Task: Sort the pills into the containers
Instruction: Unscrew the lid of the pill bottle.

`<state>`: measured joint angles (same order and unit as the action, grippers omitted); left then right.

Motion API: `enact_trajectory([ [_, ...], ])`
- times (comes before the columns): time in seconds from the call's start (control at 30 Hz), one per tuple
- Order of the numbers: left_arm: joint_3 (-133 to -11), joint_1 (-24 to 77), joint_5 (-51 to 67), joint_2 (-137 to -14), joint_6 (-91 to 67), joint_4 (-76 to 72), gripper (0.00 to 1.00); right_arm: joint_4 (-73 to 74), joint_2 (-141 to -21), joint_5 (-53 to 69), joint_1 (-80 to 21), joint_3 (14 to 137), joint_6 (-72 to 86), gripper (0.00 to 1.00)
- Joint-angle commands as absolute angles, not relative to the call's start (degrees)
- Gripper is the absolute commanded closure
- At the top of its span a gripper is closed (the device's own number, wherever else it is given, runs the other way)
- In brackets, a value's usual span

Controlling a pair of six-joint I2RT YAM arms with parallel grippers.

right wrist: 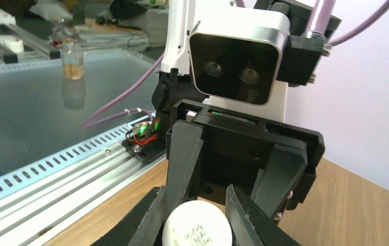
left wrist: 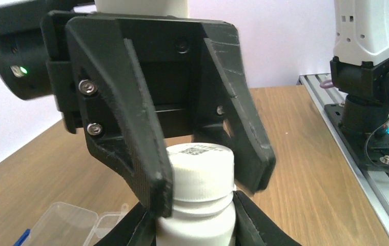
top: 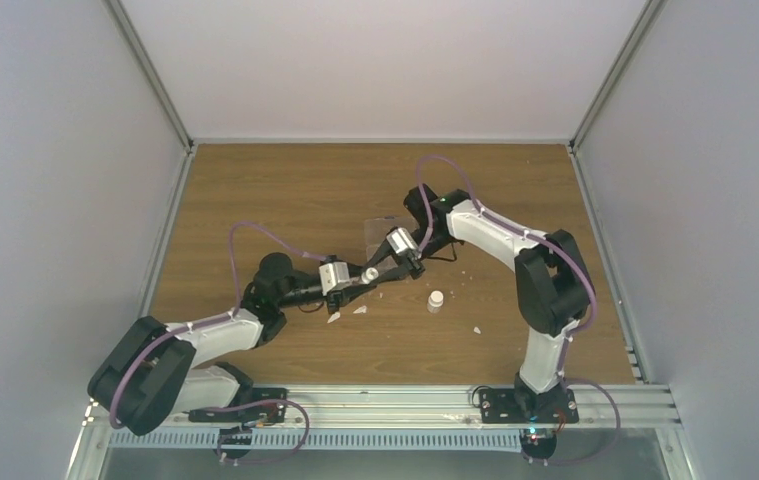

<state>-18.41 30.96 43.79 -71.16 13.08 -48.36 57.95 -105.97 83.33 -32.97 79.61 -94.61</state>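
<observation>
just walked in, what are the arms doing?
The left gripper holds a white vial by its body. The right gripper faces it, fingers on either side of the vial's cap; whether they actually grip the cap can't be told. The clear organiser box lies close by, and a second vial stands on the table. No pills are visible.

White vial (left wrist: 197, 177) in left hand (left wrist: 192, 215)

Bright, even light; faint shadows; slight softness.
</observation>
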Motion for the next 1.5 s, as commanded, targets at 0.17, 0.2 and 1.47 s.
enact_trajectory([
  [0.17, -20.57, 27.51, 31.25, -72.18, 10.50, -52.49, 0.34, 75.96, -106.88, 101.89, -26.82, 82.12, -98.63, 0.00],
  [0.2, -20.75, 27.51, 31.22, -72.50, 10.54, -52.41, 0.34, 75.96, -107.33, 101.87, -26.30, 83.76, -96.65, 0.00],
  [1.47, -23.78, 28.31, 19.10, -73.77, 7.32, -49.39, 0.33, -20.84, -82.76, 17.59, -32.32, 54.41, 19.39, 0.00],
])
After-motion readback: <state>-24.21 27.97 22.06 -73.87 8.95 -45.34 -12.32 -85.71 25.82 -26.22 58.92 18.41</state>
